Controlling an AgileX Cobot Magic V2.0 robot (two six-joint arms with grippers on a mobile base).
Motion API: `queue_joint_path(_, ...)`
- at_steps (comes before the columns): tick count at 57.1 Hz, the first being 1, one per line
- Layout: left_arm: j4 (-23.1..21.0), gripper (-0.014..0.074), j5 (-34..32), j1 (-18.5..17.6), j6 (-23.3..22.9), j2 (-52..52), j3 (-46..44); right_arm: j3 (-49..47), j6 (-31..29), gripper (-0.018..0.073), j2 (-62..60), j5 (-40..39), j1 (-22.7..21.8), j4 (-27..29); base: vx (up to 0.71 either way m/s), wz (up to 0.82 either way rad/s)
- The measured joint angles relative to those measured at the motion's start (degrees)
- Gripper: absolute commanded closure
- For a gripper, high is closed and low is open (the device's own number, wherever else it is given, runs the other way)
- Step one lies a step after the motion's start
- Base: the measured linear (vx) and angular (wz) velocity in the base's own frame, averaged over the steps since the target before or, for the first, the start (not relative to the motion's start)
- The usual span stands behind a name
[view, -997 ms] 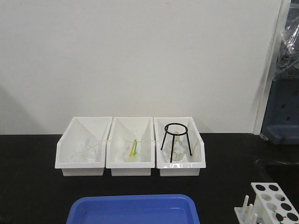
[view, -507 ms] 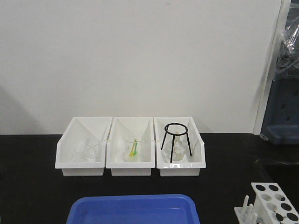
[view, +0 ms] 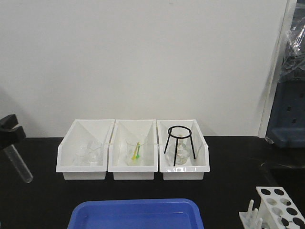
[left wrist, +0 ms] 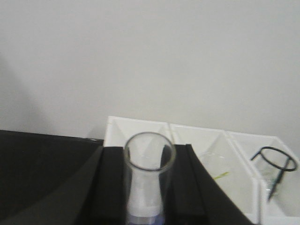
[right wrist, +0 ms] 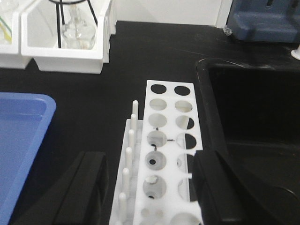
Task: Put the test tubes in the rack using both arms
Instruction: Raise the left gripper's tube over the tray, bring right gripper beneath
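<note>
A clear test tube hangs tilted at the far left of the front view, rounded end down, with my left gripper shut on its upper part. In the left wrist view the tube's open mouth stands between the black fingers of the left gripper. The white rack sits at the front right corner. My right gripper hovers open over the rack, one finger on each side, holding nothing.
Three white bins line the back: beakers in the left two, a black wire tripod over a flask in the right one. A blue tray lies at the front. A black sunken basin borders the rack's right side.
My left gripper has risen into the front view at the left edge, carrying the test tube. Nothing else has moved.
</note>
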Motion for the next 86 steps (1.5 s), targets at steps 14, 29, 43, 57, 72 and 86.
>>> queue_joint_path(14, 0.0, 0.0598, -0.8, -10.0, -7.5, 6.7, -2.5, -9.6, -9.9, 0.0092, 11.0, 3.7, 10.5, 5.7, 0.00, 0.00)
queue_joint_path(29, 0.0, 0.0598, -0.4, -18.6, -12.6, 13.6, -7.7, -22.2, -14.5, 0.0092, 24.0, 6.3, 26.0, 11.3, 0.00, 0.00)
queue_joint_path(43, 0.1, 0.0596, 6.6, -20.8, -15.9, 15.1, -8.3, -35.5, -17.0, 0.0092, 32.4, 16.2, 31.4, 13.4, 0.00, 0.00)
queue_joint_path(57, 0.1, 0.0596, 4.0, -20.8, -17.2, 15.1, -8.3, -42.0, -30.9, 0.0092, 35.6, 19.2, 31.6, 26.8, 0.00, 0.00)
queue_joint_path(72, 0.1, 0.0596, 3.1, -20.9, -21.8, 15.1, -8.3, -46.0, -36.2, 0.0092, 39.8, 21.6, 31.6, 30.2, 0.00, 0.00)
queue_joint_path(86, 0.1, 0.0596, 3.0, -21.5, -23.5, 15.1, -8.3, -51.7, -38.4, 0.0087, 45.5, 23.8, 31.6, 30.2, 0.00, 0.00)
